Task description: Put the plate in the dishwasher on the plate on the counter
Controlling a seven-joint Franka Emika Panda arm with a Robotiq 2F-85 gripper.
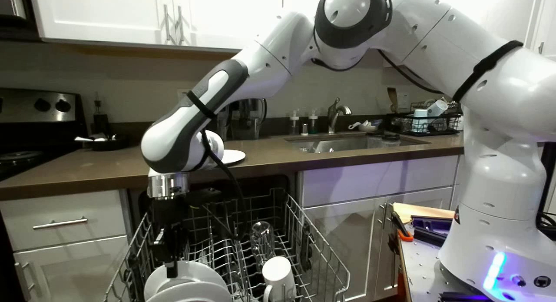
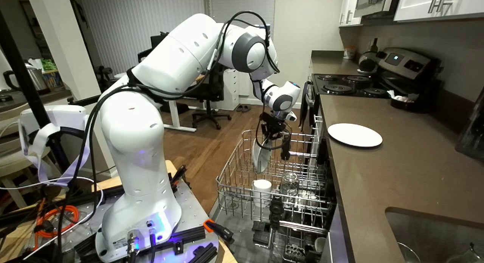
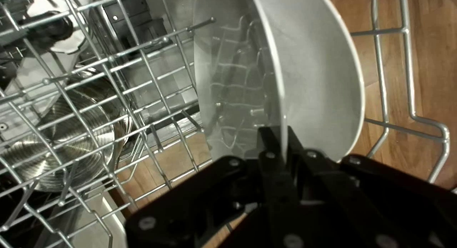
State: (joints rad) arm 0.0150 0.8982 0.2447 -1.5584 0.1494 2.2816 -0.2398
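Note:
Two white plates stand on edge in the wire rack point(image 1: 319, 243) of the dishwasher, close together. My gripper point(image 3: 280, 134) points down into the rack, its black fingers on either side of one plate's rim point(image 3: 275, 59) and closed against it. In an exterior view one finger lies in front of the rear plate point(image 1: 191, 270), and the front plate point(image 1: 193, 293) stands just beyond it. The second plate's pale face point(image 3: 321, 69) shows to the right in the wrist view. A third white plate point(image 2: 354, 134) lies flat on the brown counter point(image 2: 408, 157), near its edge.
In the rack beside the plates are a white mug point(image 1: 278, 269) and a clear glass point(image 1: 262, 239). The counter's front edge runs right beside the rack. A round metal pan point(image 3: 64, 141) sits below the wires. A sink point(image 1: 343, 143) with a faucet point(image 1: 334, 115) is set in the counter.

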